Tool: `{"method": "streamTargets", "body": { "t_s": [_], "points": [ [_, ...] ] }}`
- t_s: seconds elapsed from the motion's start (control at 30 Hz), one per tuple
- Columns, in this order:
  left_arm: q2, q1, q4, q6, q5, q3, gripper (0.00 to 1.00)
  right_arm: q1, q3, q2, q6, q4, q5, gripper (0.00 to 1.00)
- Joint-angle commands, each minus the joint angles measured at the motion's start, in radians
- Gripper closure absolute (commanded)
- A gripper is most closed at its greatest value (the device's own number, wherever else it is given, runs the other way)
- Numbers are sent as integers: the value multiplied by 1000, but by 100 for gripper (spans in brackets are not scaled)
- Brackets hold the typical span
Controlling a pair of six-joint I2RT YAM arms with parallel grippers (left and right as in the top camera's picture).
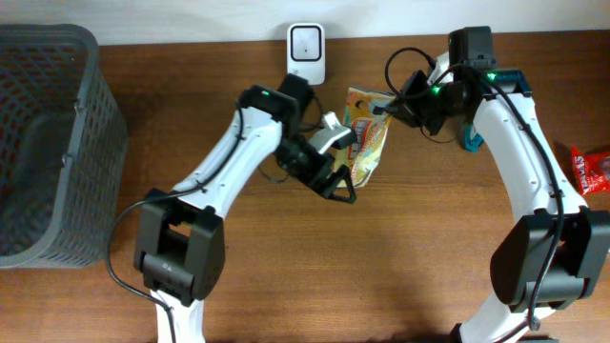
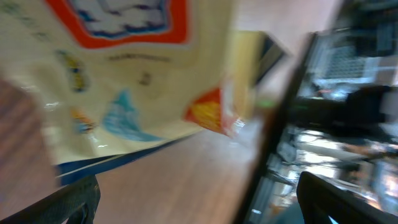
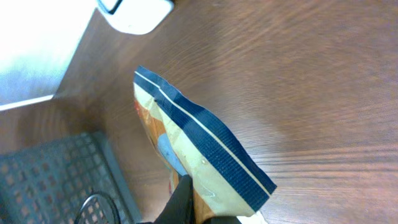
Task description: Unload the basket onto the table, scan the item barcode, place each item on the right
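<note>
The right tool [image 1: 385,109] is clamped on the upper edge of the snack packet [image 1: 367,138], jaws together on the foil. In the right wrist view the packet's blue sealed edge sticks out past the dark finger. The left tool [image 1: 340,191] has jaws wide apart, just beside the packet's lower end, holding nothing. Its own view shows the printed face close above, blurred.

The packet's long axis runs approx. front-to-back above the counter [image 1: 410,267], a bit tilted, upper end toward the back wall. The scanner [image 1: 307,43] lies left and back of that upper end, near but not touching. The next move is probably the left tool closing on the packet to take it over. Which face has the barcode cannot be told.

Room: the left arm lies close along the packet's left side. The basket [image 1: 48,143] is well apart at left, and a red packet [image 1: 593,171] sits at the right edge.
</note>
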Motion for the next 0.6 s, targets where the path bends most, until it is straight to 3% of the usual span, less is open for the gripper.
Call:
{"method": "streamTargets", "body": {
  "t_s": [0.0, 0.1, 0.23, 0.57],
  "points": [
    [-14, -56, 45, -146, -349, -7, 1, -1, 13, -11, 56, -10, 51, 96],
    [-39, -119, 80, -196, -546, -7, 1, -1, 13, -11, 66, -10, 51, 96],
    [-45, -232, 157, -366, -839, -7, 1, -1, 13, -11, 66, -10, 51, 96],
    [-106, -337, 248, -389, -872, -7, 1, -1, 12, 21, 9, -20, 72, 96]
  ]
}}
